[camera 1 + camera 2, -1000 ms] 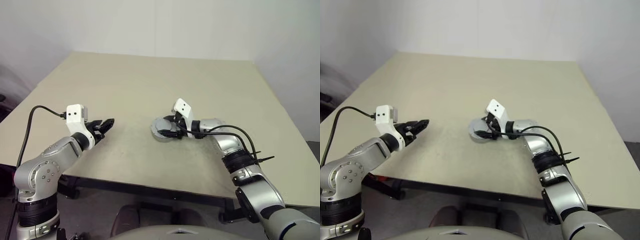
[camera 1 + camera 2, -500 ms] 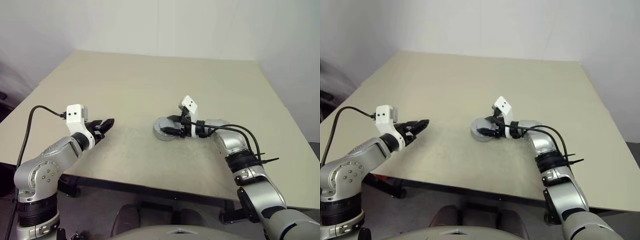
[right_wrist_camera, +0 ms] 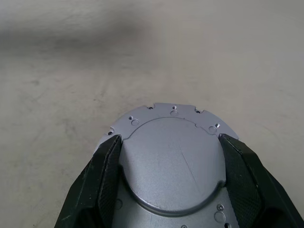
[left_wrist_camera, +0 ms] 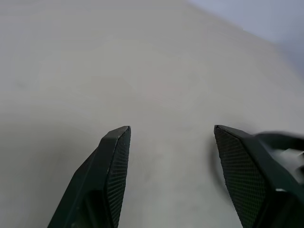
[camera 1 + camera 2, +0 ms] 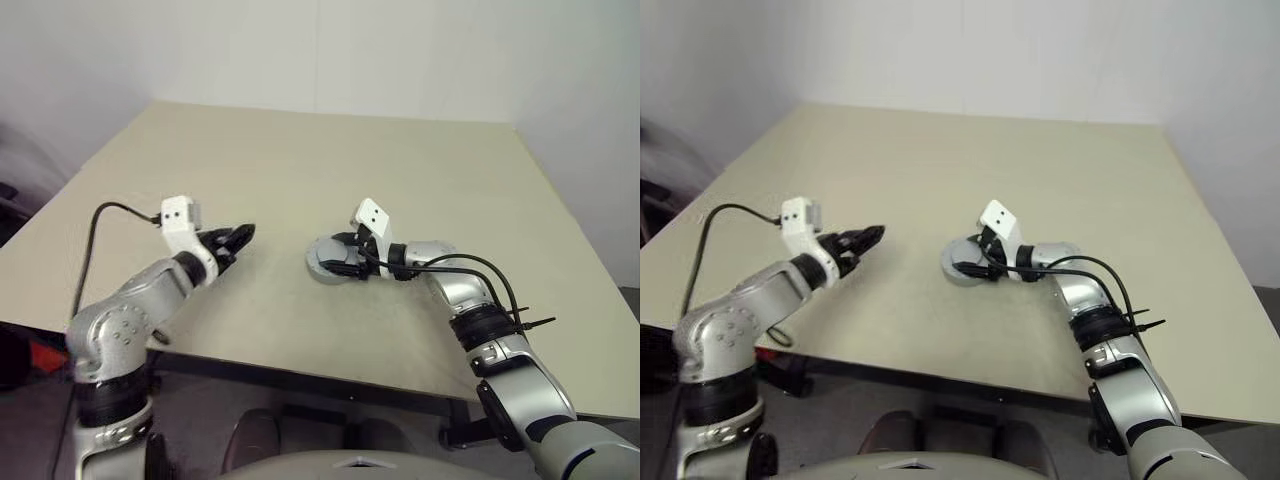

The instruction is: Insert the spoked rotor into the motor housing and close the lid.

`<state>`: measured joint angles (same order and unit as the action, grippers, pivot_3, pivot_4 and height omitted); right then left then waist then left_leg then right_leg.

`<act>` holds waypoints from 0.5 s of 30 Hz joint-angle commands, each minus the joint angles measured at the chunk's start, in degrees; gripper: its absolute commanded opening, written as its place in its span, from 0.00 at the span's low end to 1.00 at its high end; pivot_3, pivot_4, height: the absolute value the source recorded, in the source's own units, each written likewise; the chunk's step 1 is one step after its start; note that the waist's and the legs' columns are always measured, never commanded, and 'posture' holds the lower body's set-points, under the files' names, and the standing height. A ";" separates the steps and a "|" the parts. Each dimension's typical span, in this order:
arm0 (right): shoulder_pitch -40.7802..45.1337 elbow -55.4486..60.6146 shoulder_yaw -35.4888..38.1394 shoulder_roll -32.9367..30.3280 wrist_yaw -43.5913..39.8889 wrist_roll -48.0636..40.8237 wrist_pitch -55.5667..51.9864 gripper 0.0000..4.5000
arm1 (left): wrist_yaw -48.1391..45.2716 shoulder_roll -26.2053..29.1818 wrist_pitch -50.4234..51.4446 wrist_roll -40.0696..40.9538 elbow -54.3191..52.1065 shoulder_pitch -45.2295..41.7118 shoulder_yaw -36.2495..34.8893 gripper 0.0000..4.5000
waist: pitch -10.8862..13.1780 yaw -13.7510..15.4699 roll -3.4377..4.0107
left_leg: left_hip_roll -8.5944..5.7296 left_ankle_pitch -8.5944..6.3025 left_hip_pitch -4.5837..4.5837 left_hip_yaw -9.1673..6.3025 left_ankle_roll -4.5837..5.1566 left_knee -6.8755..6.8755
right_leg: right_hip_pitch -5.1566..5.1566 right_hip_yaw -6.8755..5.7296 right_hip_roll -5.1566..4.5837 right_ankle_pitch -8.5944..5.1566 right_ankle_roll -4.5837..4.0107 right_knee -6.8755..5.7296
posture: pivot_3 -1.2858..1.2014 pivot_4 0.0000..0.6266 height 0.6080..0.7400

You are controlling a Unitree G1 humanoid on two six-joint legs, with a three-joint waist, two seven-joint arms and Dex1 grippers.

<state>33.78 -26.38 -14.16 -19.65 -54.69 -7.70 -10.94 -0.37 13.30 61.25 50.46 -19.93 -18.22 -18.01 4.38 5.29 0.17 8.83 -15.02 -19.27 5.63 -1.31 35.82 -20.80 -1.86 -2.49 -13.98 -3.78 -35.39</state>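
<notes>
Now we see the lid (image 3: pixel 173 161), smooth grey face up, lying flat on the beige table (image 5: pixel 300 160) a little toward four o'clock of the tabletop's middle. Our right gripper (image 3: pixel 171 159) reaches in from about four o'clock, and its two black fingers (image 3: pixel 107 178) stand on either side of the grey disc's raised round middle, their pads against its sides, so the jaws are spread wide and closed around the lid. What lies under the lid we cannot tell; no housing or rotor can be made out apart from it.

Our left gripper (image 5: pixel 238 240) sits at about nine o'clock from the lid, well apart from it, pointing across toward it. Its fingers (image 4: pixel 111 166) are parted with only bare tabletop between them, holding nothing; they hover clear of the surface.

For room to move: the tabletop between the two grippers is bare. From the lid toward twelve o'clock a broad bare stretch runs to the far edge by the white wall (image 5: pixel 400 50). The near edge at six o'clock lies much closer to both grippers. The table's right edge, at three o'clock, is well away from the lid, and the left edge, at nine o'clock, lies beyond the left arm.
</notes>
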 commanded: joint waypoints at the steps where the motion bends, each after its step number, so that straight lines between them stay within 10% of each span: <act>1: -1.36 -3.41 -0.67 -0.95 1.51 3.03 -1.35 0.70 | 0.42 -4.01 -0.87 2.74 5.57 -5.79 -0.57 0.58 | -0.01 -0.04 -0.02 | -0.01 0.00 0.01 0.02 0.00 0.00 | 0.01 0.01 -0.02 0.00 0.01 0.00 | 0.52 0.00 1.00; 9: -1.49 -3.30 -0.71 -0.83 1.93 3.09 -1.26 0.70 | -1.14 -8.03 -0.24 4.57 22.10 -12.96 -2.50 0.01 | -0.02 -0.13 -0.04 | -0.03 0.15 0.05 0.02 0.09 -0.28 | -0.11 0.03 -0.03 0.06 0.18 0.03 | 0.52 0.00 1.00; 15: -1.66 -3.20 -0.44 -0.81 2.23 3.03 -1.16 0.70 | -3.60 -8.02 4.10 3.46 28.06 -14.24 0.78 0.01 | -0.03 -0.06 -0.04 | -0.04 0.27 0.09 -0.01 0.04 -0.51 | -0.09 0.03 -0.04 0.11 0.24 0.20 | 0.52 0.00 1.00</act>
<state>33.74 -26.35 -14.29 -19.43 -54.72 -7.67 -10.43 -2.57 5.30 64.36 53.75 8.59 -30.68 -18.29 4.35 5.23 0.12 8.79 -14.74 -19.19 5.62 -1.28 35.31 -20.89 -1.83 -2.54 -13.87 -3.54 -35.19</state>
